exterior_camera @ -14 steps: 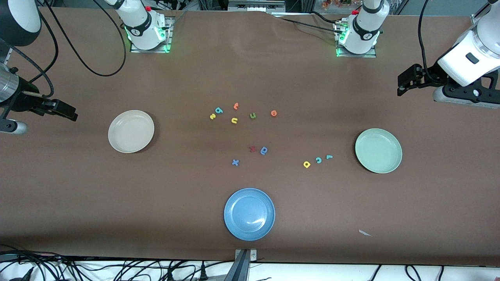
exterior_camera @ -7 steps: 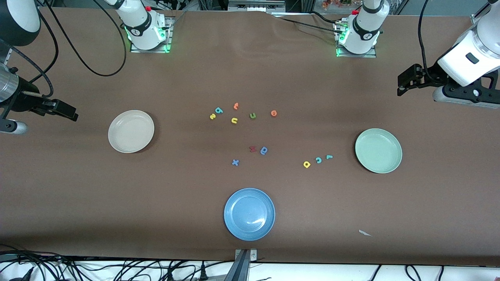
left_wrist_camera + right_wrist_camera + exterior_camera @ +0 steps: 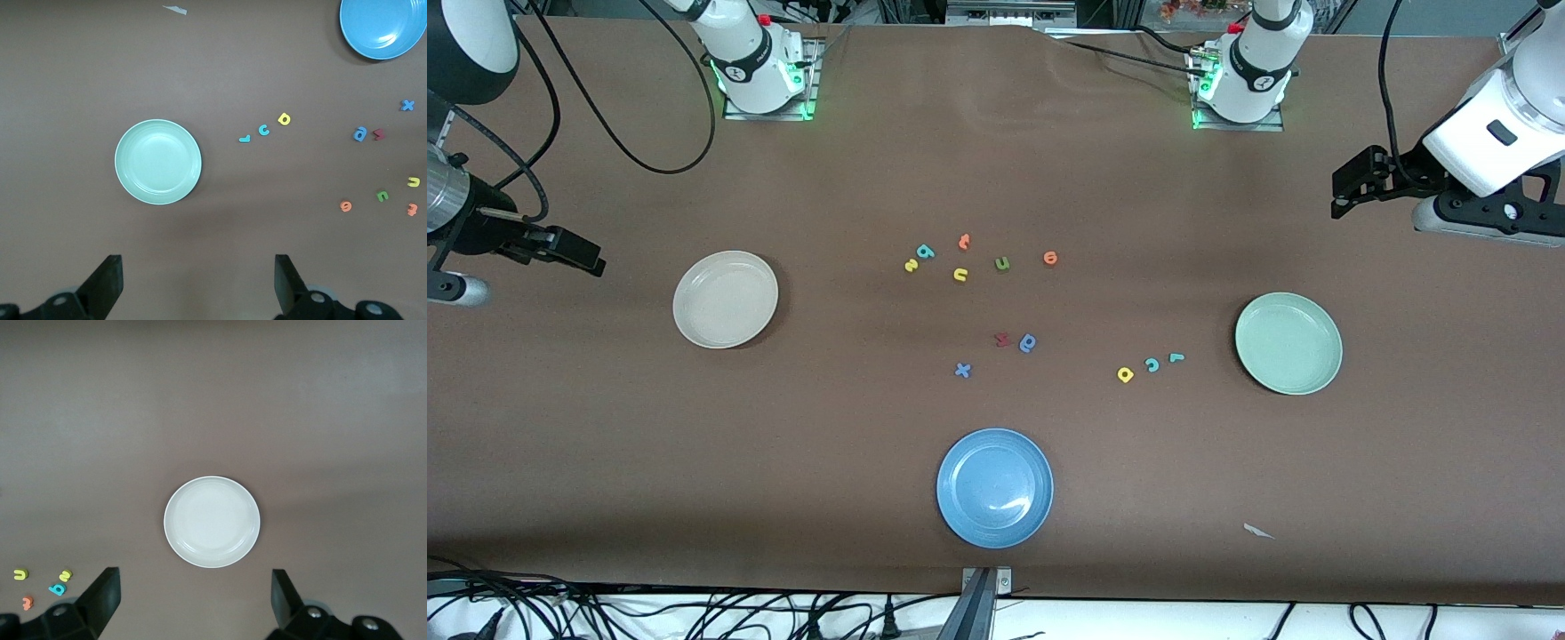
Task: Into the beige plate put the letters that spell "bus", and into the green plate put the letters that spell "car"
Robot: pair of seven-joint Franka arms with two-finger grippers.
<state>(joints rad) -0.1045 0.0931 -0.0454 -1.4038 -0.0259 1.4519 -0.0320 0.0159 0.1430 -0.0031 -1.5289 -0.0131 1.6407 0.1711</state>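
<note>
The beige plate [image 3: 725, 300] [image 3: 212, 521] lies toward the right arm's end, the green plate [image 3: 1288, 343] [image 3: 158, 161] toward the left arm's end. Mid-table lie the teal "b" [image 3: 925, 252], yellow "s" [image 3: 911, 265] and yellow "u" [image 3: 960, 275]. Beside the green plate lie the yellow "a" [image 3: 1125, 374], teal "c" [image 3: 1152, 364] and teal "r" [image 3: 1176, 358]. My left gripper [image 3: 1336, 194] [image 3: 198, 270] hangs open over bare table by the green plate. My right gripper [image 3: 591, 260] [image 3: 195, 587] hangs open over bare table by the beige plate. Both hold nothing.
A blue plate [image 3: 994, 488] sits near the front edge. Other letters lie mid-table: two orange ones [image 3: 964, 241], a green "u" [image 3: 1002, 263], a dark red one [image 3: 1002, 339], a blue rounded one [image 3: 1028, 342] and a blue "x" [image 3: 962, 370]. A paper scrap [image 3: 1257, 531] lies near the front.
</note>
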